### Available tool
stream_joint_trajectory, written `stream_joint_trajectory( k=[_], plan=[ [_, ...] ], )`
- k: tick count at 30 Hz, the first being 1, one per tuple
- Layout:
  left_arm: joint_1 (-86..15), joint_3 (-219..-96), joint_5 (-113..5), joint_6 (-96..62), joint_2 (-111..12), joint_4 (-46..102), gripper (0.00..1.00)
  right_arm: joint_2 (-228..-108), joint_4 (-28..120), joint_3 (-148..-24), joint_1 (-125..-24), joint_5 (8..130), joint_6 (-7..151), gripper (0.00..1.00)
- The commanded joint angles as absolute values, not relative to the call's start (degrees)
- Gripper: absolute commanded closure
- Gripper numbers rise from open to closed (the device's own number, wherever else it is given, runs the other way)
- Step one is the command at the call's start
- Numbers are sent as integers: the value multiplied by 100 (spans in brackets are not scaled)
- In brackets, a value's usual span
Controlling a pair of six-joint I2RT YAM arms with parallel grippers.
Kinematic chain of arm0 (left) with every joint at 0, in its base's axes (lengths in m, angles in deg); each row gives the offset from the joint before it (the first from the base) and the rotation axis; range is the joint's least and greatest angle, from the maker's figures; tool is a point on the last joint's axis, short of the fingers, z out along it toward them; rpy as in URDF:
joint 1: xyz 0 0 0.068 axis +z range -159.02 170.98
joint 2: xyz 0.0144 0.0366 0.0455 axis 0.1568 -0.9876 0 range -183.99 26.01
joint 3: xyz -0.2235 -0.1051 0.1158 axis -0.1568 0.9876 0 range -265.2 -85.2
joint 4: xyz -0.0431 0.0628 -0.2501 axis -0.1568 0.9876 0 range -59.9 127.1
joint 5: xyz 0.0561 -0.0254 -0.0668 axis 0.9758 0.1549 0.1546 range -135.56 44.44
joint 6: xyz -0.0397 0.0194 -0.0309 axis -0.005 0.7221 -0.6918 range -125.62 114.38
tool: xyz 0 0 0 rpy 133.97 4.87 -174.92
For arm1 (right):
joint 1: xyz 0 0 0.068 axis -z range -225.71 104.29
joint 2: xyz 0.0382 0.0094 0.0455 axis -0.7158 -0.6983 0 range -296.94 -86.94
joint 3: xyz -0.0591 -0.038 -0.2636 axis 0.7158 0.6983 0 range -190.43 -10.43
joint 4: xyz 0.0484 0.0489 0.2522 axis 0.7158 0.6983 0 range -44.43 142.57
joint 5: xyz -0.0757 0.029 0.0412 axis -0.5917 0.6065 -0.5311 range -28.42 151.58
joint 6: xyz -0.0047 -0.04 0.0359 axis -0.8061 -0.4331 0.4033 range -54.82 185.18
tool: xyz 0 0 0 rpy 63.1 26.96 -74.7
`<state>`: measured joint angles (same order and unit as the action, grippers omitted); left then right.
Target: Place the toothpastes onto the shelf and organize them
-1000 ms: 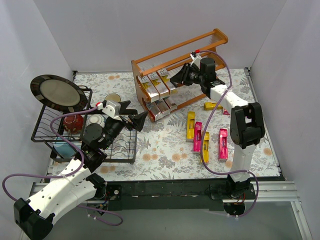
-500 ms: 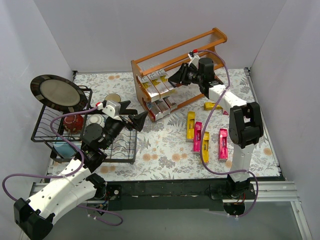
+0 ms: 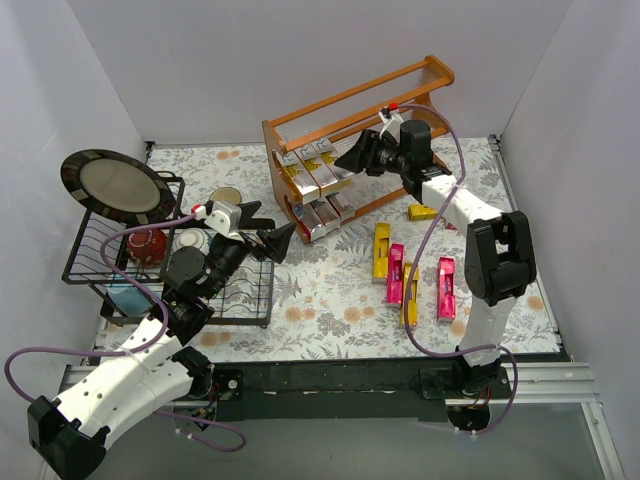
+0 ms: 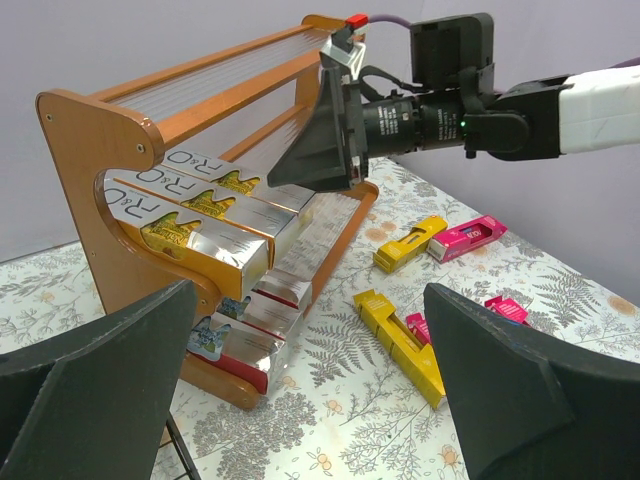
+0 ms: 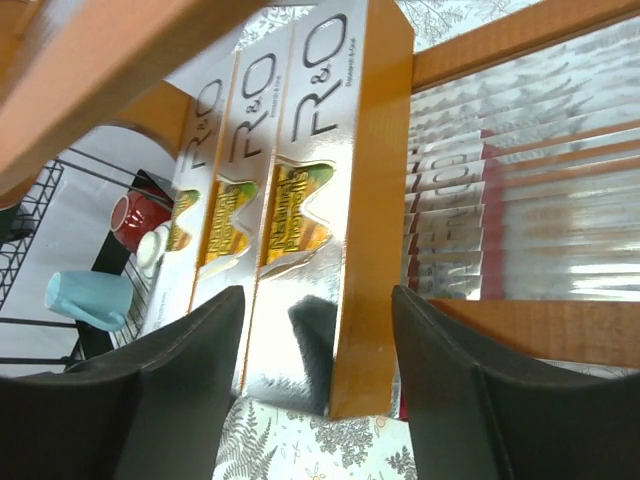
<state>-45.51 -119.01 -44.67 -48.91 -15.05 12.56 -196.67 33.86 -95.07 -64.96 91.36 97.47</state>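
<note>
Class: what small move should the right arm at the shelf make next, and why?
Probably back the right gripper away from the shelf: its jaws stand open, three cartons lie on the middle tier, and others wait on the table.

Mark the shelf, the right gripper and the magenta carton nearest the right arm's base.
shelf (image 4: 80, 160): left wrist view, on its near side panel.
right gripper (image 3: 350, 157): top external view, midway between its fingertips.
magenta carton (image 3: 446, 288): top external view, middle of its top face.
</note>
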Motion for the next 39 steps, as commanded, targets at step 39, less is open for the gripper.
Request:
stream_joint_trajectory(
  k=[39],
  plan=[
    [-4497,-12115,-4380,-4983,-1231,1340,2,-13335,7747,-3961,-8279,4971,10358,8]
  ],
)
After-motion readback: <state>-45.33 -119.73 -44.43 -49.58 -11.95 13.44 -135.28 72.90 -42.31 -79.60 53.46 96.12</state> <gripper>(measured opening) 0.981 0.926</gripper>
